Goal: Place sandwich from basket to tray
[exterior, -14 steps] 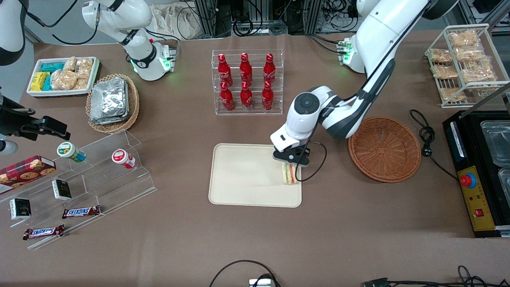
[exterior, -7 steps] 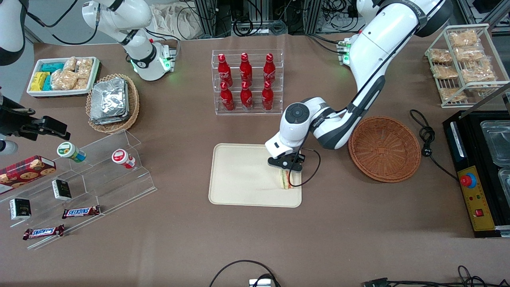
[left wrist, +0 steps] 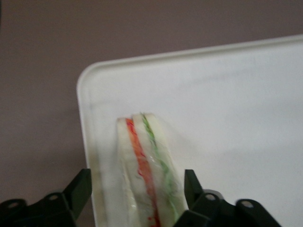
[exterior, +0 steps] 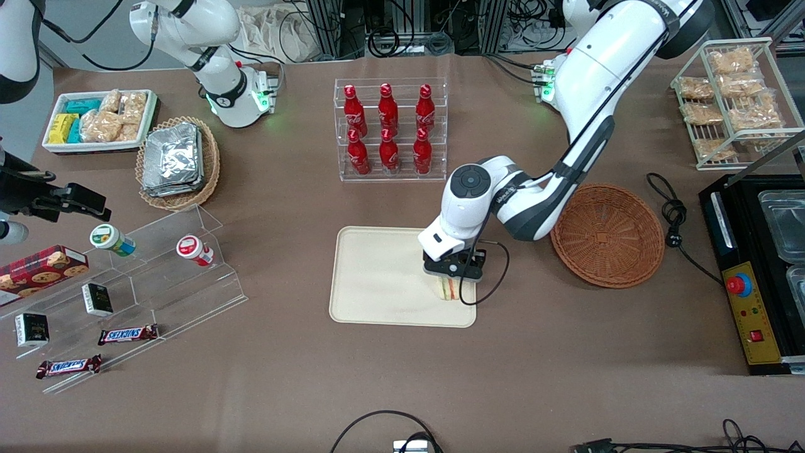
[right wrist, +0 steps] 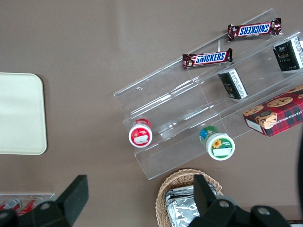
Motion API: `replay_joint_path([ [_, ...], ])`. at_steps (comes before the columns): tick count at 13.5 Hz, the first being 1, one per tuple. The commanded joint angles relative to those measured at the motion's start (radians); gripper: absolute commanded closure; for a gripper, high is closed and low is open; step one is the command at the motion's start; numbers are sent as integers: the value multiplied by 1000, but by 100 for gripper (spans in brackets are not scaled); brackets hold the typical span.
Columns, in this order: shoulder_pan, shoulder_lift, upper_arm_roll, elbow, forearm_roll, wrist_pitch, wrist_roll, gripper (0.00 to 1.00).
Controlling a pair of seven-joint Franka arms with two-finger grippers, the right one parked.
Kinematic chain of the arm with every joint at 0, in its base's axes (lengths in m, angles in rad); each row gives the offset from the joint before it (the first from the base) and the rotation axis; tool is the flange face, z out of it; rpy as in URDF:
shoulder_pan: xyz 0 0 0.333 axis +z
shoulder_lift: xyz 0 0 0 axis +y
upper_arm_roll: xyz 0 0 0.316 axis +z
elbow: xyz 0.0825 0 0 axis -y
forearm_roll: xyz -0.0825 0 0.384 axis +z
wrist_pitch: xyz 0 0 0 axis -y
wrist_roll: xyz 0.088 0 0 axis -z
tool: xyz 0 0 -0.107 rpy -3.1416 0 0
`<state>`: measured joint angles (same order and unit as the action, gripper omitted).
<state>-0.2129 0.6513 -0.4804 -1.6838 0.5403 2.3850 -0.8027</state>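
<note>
The sandwich (left wrist: pixel 147 175) is standing on its long edge on the tray (exterior: pixel 377 277), close to the tray's corner nearest the front camera at the working arm's end. The end effector (exterior: pixel 454 272) is hanging directly over it, with its fingers (left wrist: pixel 78 191) spread to either side of the wedge. In the wrist view a gap is showing between each finger and the bread, so the end effector is looking released rather than clamped, though contact lower down cannot be ruled out.

The wedge is looking light and soft: pale bread that would crush under a hard squeeze, inside clear wrap that is probably slippery. The broad flat bread faces are the sensible place to grip, gently, so the filling layers are not being pressed out.

The wicker basket (exterior: pixel 607 234) is sitting empty on the tabletop (exterior: pixel 566 352), beside the tray toward the working arm's end.

From the front the end effector is covering most of the sandwich, leaving only a striped sliver showing. The wrist view is cutting off the sandwich's lower part and the fingertips, so whether its base is resting flat is hard to tell.
</note>
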Motion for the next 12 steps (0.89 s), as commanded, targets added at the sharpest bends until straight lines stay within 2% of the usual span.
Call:
replay_joint_path([
  [1,39,-64,2,64,4,-111,-64,0],
  [3,99,-113,-1,59,-2,-173,-82,0],
  [5,142,-171,-1,61,-66,-254,-78,0],
  [9,217,-246,-1,62,-141,-334,-55,0],
  [10,237,-262,-1,59,-160,-351,-20,0],
  [12,242,-318,35,56,-244,-436,92,0],
])
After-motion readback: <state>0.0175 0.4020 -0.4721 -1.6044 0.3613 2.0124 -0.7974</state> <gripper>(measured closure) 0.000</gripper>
